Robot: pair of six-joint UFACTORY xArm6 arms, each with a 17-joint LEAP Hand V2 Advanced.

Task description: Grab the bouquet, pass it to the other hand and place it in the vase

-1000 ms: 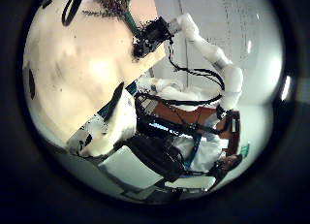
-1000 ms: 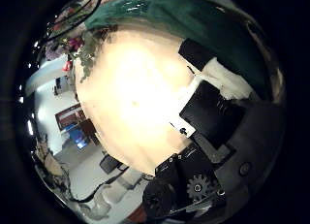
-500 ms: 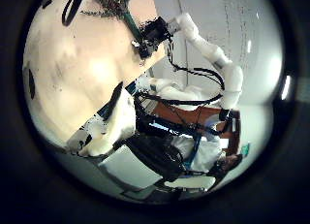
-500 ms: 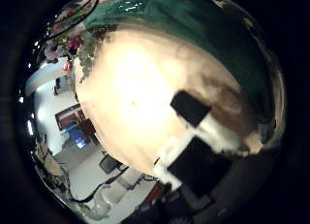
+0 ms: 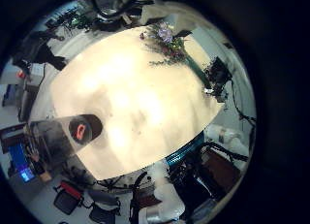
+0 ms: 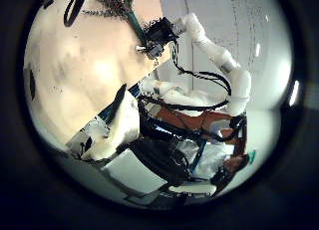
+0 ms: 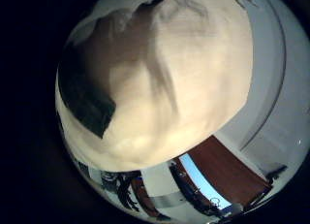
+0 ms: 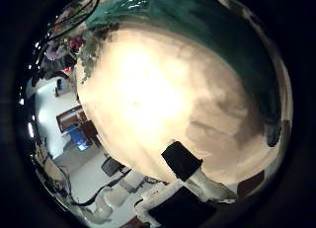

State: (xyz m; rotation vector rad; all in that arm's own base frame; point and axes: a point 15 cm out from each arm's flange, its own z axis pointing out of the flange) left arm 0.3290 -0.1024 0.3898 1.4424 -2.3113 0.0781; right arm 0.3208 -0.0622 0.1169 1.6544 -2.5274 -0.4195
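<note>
The bouquet (image 5: 163, 42) lies on the table (image 5: 126, 98) at its far side, flowers away from the right hand (image 5: 215, 77), stems towards it. The left thumb side palm view shows the bouquet (image 6: 115, 3) with the right hand (image 6: 158, 36) low over the stem end, fingers pointing down. The vase (image 5: 82, 129) stands near the table's other edge. The left hand (image 6: 112, 125) hangs high over the table, fingers straight, holding nothing.
The right arm (image 6: 214, 61) reaches in over the table edge. Cluttered room gear (image 5: 29, 69) surrounds the table beyond the vase. The right little finger side palm view shows bare table (image 7: 165, 79) with a dark patch (image 7: 87, 100) close under the palm.
In the right thumb side palm view the right hand's own fingers have swung down to the lower part of the picture, still in view. In the left thumb side palm view the right hand stays at the stem end.
</note>
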